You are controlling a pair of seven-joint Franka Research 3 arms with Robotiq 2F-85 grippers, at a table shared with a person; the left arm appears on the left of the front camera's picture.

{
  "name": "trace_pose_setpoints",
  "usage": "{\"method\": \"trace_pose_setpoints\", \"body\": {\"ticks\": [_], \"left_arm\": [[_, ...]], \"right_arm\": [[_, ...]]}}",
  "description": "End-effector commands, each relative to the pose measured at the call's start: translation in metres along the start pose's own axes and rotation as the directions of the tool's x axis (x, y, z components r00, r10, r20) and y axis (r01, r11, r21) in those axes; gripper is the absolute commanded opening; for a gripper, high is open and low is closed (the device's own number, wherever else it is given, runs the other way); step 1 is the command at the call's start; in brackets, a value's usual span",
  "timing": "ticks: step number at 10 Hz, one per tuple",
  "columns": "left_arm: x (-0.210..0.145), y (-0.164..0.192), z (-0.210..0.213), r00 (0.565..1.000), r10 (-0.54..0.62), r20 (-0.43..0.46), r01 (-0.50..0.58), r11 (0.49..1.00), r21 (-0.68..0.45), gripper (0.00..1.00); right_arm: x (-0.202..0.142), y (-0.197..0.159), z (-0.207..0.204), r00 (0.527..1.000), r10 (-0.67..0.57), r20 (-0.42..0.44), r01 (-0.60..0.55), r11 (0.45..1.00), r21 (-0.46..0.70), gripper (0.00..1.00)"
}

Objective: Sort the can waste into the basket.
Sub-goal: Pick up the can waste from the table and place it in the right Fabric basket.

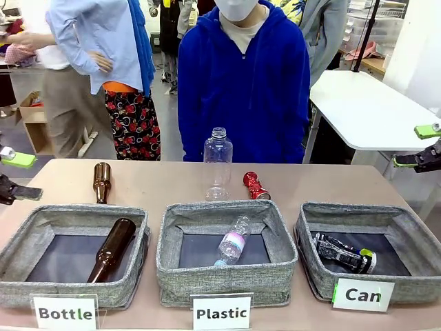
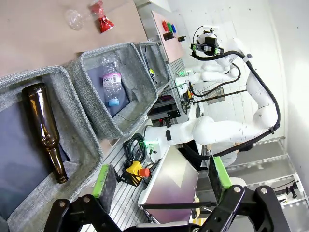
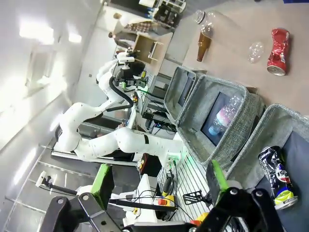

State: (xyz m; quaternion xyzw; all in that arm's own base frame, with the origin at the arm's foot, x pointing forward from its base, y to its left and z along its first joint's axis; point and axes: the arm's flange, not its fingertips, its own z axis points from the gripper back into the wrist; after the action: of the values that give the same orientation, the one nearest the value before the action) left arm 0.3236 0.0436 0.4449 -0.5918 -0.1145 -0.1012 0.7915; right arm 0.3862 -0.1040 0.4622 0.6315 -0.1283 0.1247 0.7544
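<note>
At the front view's side edges, left gripper [image 1: 17, 176] and right gripper [image 1: 422, 146] are hanging released and empty. Black can [image 1: 344, 254] is lying in the Can basket [image 1: 365, 210], well apart from the right jaws. Red can [image 1: 255, 185] is lying on the table [image 1: 158, 181] between both grippers.
Left wrist: jaws are gaping, red can far ahead.
Right wrist: jaws are gaping, black can off to one side, not touching.

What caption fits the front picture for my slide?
Black can lies in the Can basket; red can waits on the table.
</note>
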Motion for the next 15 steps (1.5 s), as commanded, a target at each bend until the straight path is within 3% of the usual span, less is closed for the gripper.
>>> {"method": "trace_pose_setpoints", "body": {"ticks": [1, 13, 14, 15], "left_arm": [[-0.003, 0.000, 0.001, 1.000, -0.006, -0.006, 0.006, 1.000, -0.008, 1.00], [-0.003, 0.000, 0.001, 1.000, -0.006, -0.006, 0.006, 1.000, -0.008, 1.00], [0.000, 0.000, 0.000, 1.000, 0.000, 0.000, 0.000, 1.000, 0.000, 1.00], [0.021, -0.006, -0.018, 0.999, -0.014, -0.043, 0.019, 0.995, 0.103, 1.00]], "right_arm": [[-0.001, 0.003, 0.003, 1.000, 0.012, -0.012, -0.012, 1.000, 0.002, 1.00], [-0.001, 0.003, 0.003, 1.000, 0.012, -0.012, -0.012, 1.000, 0.002, 1.00], [-0.001, 0.003, 0.003, 1.000, 0.012, -0.012, -0.012, 1.000, 0.002, 1.00], [-0.001, 0.003, 0.003, 1.000, 0.012, -0.012, -0.012, 1.000, 0.002, 1.00]]}}
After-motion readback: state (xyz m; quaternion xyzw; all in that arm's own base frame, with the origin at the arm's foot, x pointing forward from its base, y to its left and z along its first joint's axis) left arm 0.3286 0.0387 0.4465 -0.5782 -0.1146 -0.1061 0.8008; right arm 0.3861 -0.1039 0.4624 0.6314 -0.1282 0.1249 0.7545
